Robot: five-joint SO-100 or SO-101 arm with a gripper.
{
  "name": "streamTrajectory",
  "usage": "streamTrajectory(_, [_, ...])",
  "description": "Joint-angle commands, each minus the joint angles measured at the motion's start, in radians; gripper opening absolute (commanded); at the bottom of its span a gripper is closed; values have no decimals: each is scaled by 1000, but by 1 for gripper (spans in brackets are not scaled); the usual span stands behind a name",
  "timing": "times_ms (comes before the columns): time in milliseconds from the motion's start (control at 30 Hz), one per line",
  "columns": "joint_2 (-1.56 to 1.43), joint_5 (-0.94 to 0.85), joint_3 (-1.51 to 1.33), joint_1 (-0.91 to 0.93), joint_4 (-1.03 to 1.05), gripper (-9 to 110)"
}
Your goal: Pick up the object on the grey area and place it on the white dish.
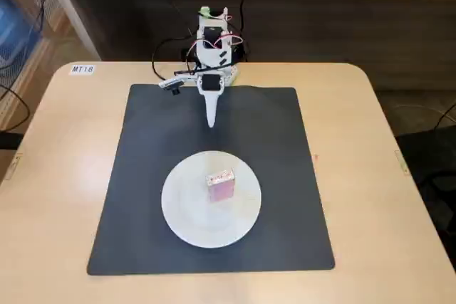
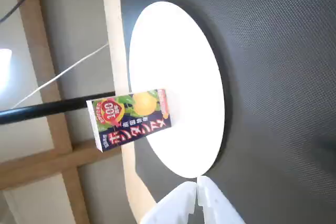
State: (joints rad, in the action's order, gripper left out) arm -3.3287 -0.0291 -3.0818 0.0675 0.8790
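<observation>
The small pink box (image 1: 220, 186) with a whitish end stands on the white dish (image 1: 185, 211), right of its middle. The dish lies on the dark grey mat (image 1: 135, 176). My gripper (image 1: 211, 120) is shut and empty, hanging over the back of the mat, apart from the dish. The wrist view lies on its side. There the box (image 2: 131, 116) shows a dark printed face with a fruit picture, upright on the dish (image 2: 178, 56). The mat (image 2: 278, 77) fills the right, and my shut fingertips (image 2: 198, 190) are at the bottom edge.
The mat covers the middle of a light wooden table (image 1: 50, 176). A small label (image 1: 82, 69) is at the back left corner. Cables (image 1: 167, 58) trail behind the arm's base (image 1: 211, 40). A low shelf unit stands behind the table.
</observation>
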Motion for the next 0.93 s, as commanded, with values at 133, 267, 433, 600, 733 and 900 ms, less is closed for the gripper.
streamTrajectory(133, [-23, -28, -94, -21, -14, 0])
streamTrajectory(267, [-23, -34, -94, -28, -14, 0])
streamTrajectory(433, [-23, -29, -94, -23, -15, 0])
streamTrajectory(600, [-23, -28, -94, -23, -15, 0])
streamTrajectory(733, [-23, -28, -94, -23, -15, 0])
streamTrajectory(900, [-23, -28, -94, -23, -15, 0])
